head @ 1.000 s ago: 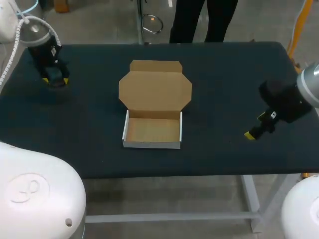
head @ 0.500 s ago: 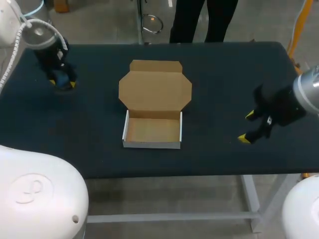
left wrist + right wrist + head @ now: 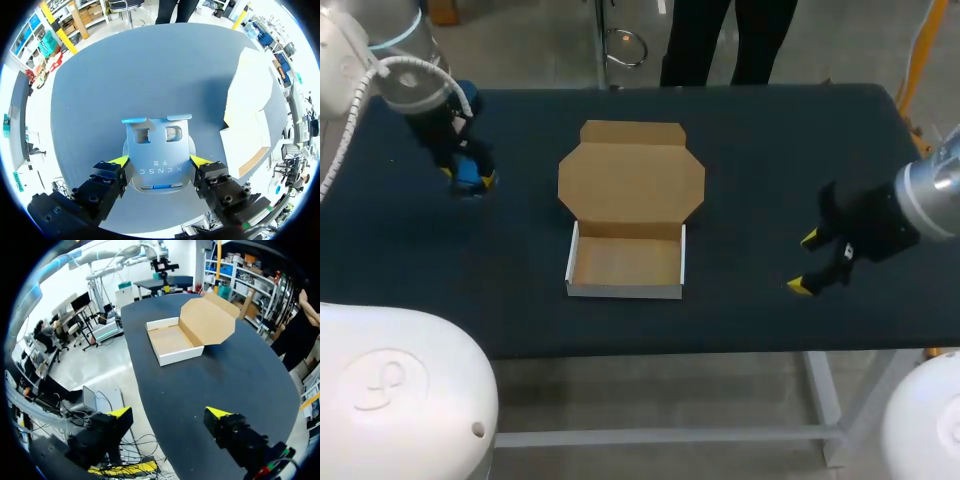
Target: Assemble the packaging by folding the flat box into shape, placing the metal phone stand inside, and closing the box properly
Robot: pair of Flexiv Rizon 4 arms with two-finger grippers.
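Though in end effector [image 3: 159, 161], stand [image 3: 467, 179] half-hidden.

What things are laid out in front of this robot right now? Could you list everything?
table: one, dark, under everything else.
box: one, brown cardboard with white outer walls, at the middle of the table; folded into a tray, its lid standing open behind it, nothing inside.
phone stand: one, grey metal with blue trim, gripped between the left pincer's fingers, to the left of the box and apart from it.
left pincer: one, black with yellow tips, over the table's far left part, shut on the phone stand.
right pincer: one, black with yellow tips, over the table to the right of the box, open and holding nothing.
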